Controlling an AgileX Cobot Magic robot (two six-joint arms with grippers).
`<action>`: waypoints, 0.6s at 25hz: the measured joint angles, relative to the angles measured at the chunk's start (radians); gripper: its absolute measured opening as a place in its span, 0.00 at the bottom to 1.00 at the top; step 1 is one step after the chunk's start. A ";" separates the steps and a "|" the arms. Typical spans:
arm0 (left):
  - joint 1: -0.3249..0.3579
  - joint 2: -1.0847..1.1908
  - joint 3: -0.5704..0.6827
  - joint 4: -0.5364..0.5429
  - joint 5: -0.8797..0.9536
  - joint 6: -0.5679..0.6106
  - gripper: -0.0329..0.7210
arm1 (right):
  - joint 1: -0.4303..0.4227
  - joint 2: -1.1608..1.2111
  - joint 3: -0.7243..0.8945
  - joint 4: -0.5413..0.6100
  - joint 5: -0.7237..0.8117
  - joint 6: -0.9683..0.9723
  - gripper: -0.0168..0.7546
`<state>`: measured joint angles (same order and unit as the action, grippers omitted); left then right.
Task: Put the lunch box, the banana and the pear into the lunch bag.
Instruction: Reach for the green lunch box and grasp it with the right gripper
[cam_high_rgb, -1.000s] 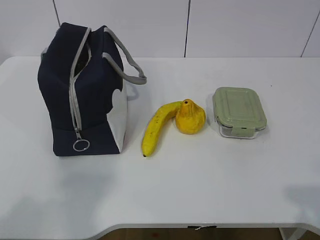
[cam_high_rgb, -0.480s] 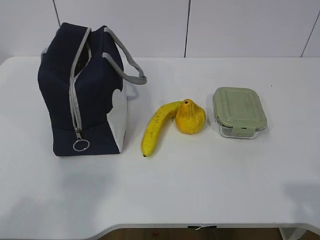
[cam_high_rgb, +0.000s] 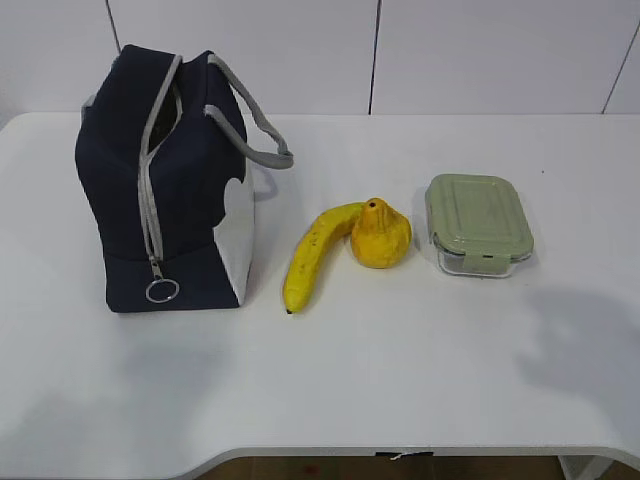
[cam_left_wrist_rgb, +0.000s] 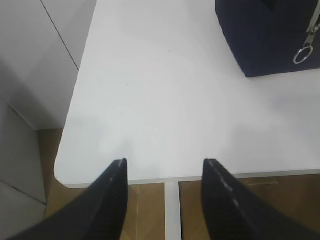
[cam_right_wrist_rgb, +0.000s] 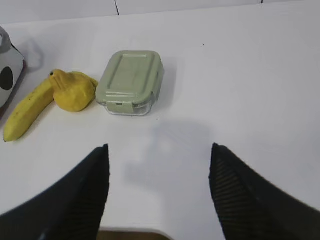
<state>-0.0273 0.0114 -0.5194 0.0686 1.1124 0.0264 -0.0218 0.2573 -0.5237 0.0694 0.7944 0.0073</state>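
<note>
The navy lunch bag (cam_high_rgb: 165, 190) stands at the table's left, its grey zipper partly open and its ring pull (cam_high_rgb: 162, 291) hanging low. The banana (cam_high_rgb: 308, 258) lies in the middle, touching the pear (cam_high_rgb: 380, 235). To the right sits the lunch box (cam_high_rgb: 478, 222) with its sage-green lid. My right gripper (cam_right_wrist_rgb: 159, 150) hovers open above the table's front, short of the lunch box (cam_right_wrist_rgb: 131, 81), with banana (cam_right_wrist_rgb: 27, 112) and pear (cam_right_wrist_rgb: 74, 91) to its left. My left gripper (cam_left_wrist_rgb: 165, 164) stands open over the table's near left edge, empty; the bag's corner (cam_left_wrist_rgb: 265, 35) shows at upper right. Neither gripper appears in the exterior view.
The white table (cam_high_rgb: 400, 370) has a rounded near left corner (cam_left_wrist_rgb: 62, 172), with wooden floor below it. A white panelled wall (cam_high_rgb: 450, 50) rises behind the table. A soft shadow (cam_high_rgb: 585, 350) lies on the tabletop at the front right.
The shadow at the table's front right has grown and spread leftward toward the lunch box. The objects have not moved.
</note>
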 joint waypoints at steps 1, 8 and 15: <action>0.000 0.000 0.000 0.000 0.000 0.000 0.53 | 0.000 0.032 -0.008 0.002 -0.032 0.001 0.67; 0.000 0.000 0.000 0.000 0.000 0.000 0.53 | 0.000 0.253 -0.077 0.013 -0.193 0.001 0.67; 0.000 0.000 0.000 0.000 0.000 0.000 0.53 | 0.000 0.462 -0.153 0.092 -0.257 0.002 0.67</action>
<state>-0.0273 0.0114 -0.5194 0.0686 1.1124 0.0264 -0.0218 0.7193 -0.6763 0.1618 0.5370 0.0094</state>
